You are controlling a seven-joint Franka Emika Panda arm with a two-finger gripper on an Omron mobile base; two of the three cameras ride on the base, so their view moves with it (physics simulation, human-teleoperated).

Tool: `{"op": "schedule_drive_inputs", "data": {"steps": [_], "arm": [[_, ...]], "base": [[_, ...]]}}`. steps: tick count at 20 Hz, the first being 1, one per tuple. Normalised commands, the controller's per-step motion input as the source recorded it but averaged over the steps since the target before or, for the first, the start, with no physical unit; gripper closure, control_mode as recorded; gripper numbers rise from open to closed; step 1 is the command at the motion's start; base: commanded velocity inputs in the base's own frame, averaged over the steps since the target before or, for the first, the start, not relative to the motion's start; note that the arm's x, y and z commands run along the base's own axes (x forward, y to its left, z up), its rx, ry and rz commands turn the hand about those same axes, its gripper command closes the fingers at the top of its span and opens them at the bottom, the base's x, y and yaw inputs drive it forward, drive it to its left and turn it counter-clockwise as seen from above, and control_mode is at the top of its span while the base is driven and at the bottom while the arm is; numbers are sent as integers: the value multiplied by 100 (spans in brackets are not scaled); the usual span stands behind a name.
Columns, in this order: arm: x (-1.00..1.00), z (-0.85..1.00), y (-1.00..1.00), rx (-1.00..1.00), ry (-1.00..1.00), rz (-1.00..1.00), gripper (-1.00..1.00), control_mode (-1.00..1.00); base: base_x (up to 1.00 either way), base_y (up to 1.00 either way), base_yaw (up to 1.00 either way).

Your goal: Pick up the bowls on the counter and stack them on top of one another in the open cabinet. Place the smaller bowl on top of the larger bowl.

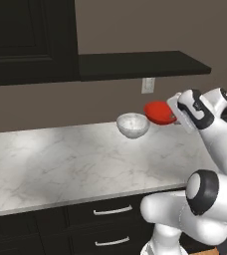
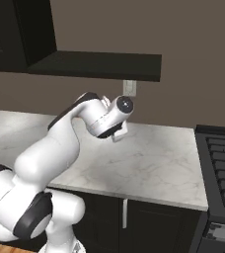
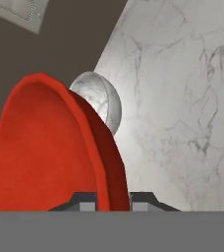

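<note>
Hand view — glossy red smaller bowl (image 3: 50, 147)

Red bowl (image 1: 158, 112) held aloft, tilted; speckled bowl (image 1: 133, 124) upright on counter (image 1: 60, 159)

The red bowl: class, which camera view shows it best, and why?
The hand view: the red bowl fills the frame, its rim gripped by the hand. The left base view shows it small, lifted off the counter.

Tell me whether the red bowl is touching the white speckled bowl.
Apart. In the left base view the red bowl hangs above the counter in the gripper, with the white speckled bowl standing on the counter.
</note>
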Motion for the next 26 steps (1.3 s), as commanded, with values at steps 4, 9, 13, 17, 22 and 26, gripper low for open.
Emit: {"op": "schedule_drive_inputs", "data": {"steps": [4,9,13,17,22,26], "arm": [[1,0,25,0,-11,-7,100,-100],[9,0,29,0,-2,-7,100,-100],[19,0,26,0,1,-8,100,-100],[29,0,14,0,3,-9,100,-100],[27,0,0,0,0,-8,100,-100],[10,0,0,1,0,-5,100,-100]], "base": [[0,0,0],[0,0,0],[0,0,0],[0,0,0],[0,0,0],[0,0,0]]}}
